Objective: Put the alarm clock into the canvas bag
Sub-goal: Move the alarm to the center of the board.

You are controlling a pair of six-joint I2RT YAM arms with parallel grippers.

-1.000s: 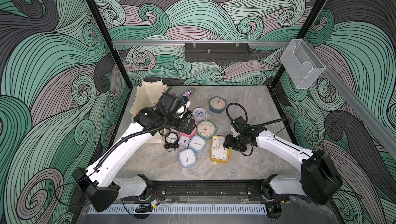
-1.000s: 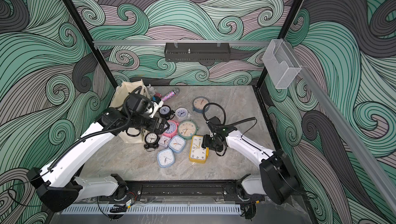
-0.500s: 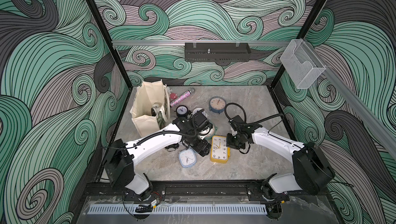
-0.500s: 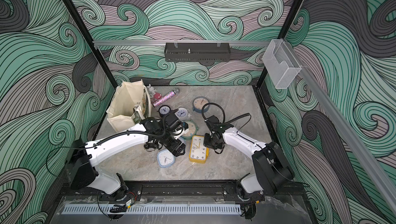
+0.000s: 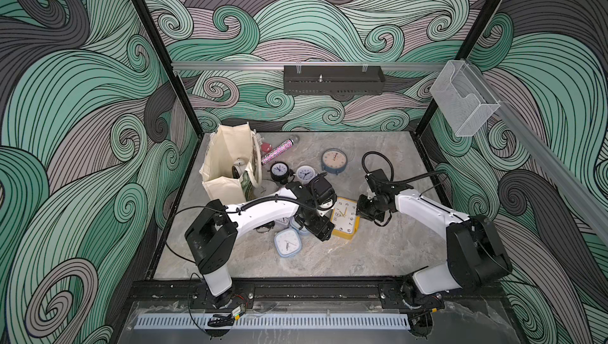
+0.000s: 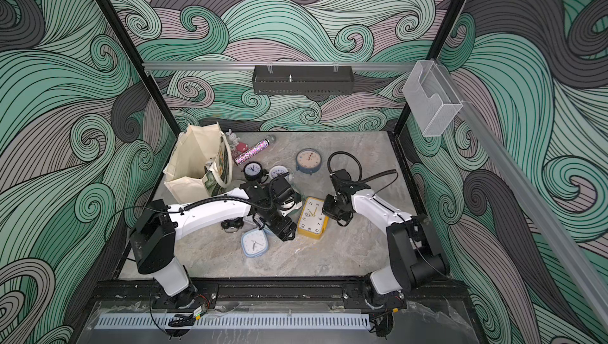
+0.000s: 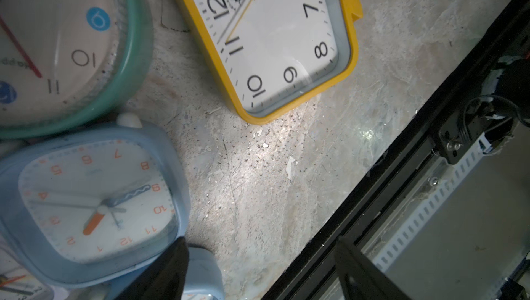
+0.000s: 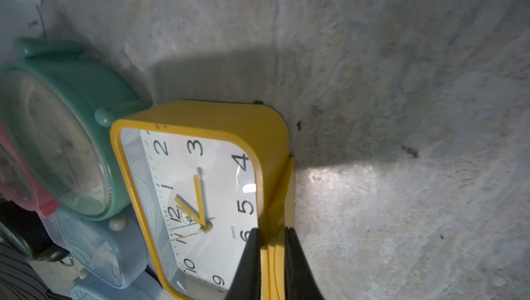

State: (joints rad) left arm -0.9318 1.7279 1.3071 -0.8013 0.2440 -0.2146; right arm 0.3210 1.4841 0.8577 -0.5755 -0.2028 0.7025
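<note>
Swinging off the canvas bag (image 5: 223, 164) since a sec ago, L arm (image 5: 260, 215) is now reaching over the clock pile mid-table, while R gripper (image 8: 272, 267) is moving with the yellow alarm clock (image 8: 200, 183). Plenty is crowding that clock: a teal round clock (image 8: 66, 140) is sitting right beside its 2-o'clock corner, one foot seeming to touch it; a pale-blue clock w/ orange numerals (image 7: 94, 203) is lying just beside both; another light-blue square clock (image 5: 288, 243) is lying nearer the front rail, a bit apart from the pile. L gripper (image 5: 324, 231) is hovering at the pile's front edge, just beside the yellow clock's 10-o'clock corner, jaws standing wide w/ only bare table (image 7: 286, 169) btwn them, gripping nothing. Further back a black twin-bell clock (image 5: 279, 171), a small white-faced round clock (image 5: 305, 174), a blue-rimmed round clock (image 5: 334, 160) and a glitter tube (image 5: 278, 151) are lying btwn pile and back wall. Yellow alarm clock is lying face-up on the table, centre-front in both top views, well apart from the bag, which is standing open-mouthed at the back-L corner; L arm's wrist and the pile are sitting btwn the two. R gripper is clamping the clock's edge by the 6, black fingers (image 8: 249, 264) pinching the yellow rim from the R-arm side.
</note>
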